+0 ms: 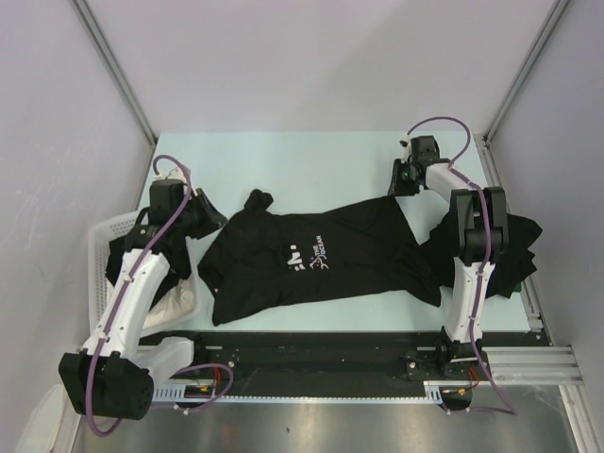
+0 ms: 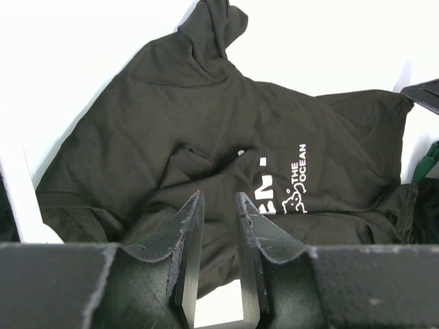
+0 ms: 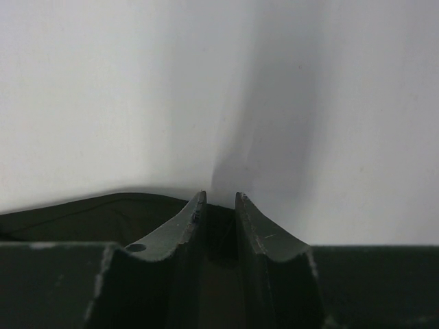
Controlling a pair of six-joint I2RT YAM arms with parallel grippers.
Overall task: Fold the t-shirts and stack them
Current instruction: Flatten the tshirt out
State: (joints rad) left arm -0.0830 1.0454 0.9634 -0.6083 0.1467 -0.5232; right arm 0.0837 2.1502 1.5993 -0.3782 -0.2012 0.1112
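Black t-shirt (image 1: 321,260) lies crumpled, print side up, across the centre of the desk (image 1: 311,156); one sleeve is bunched toward the upper centre of the top view and the body is rucked in several folds. It is not flat, so the step in hand is judged to be spreading before the first fold. Right tool (image 1: 404,181) sits at the garment's upper-right corner. The right wrist view shows dark cloth filling the slot between its fingers (image 3: 180,233), so it reads as closing on that corner of the t-shirt, probably to draw the fabric taut toward the upper right of the frame. Right arm: reached well forward from its base, elbow raised over the pile of dark shirts (image 1: 519,247) at the right edge, forearm angled in toward centre. Left tool (image 1: 202,213) hovers at the left edge of the garment, aimed across it. The left wrist view shows its fingers a narrow slot apart with pale desk visible through the gap and nothing held, so it is released. Left arm: folded, rising from the lower-left base and passing above the white basket (image 1: 98,241) and the white cloth (image 1: 179,300). Judgement: the left side needs a grip on the opposite edge, since a one-sided pull would only drag the shirt.
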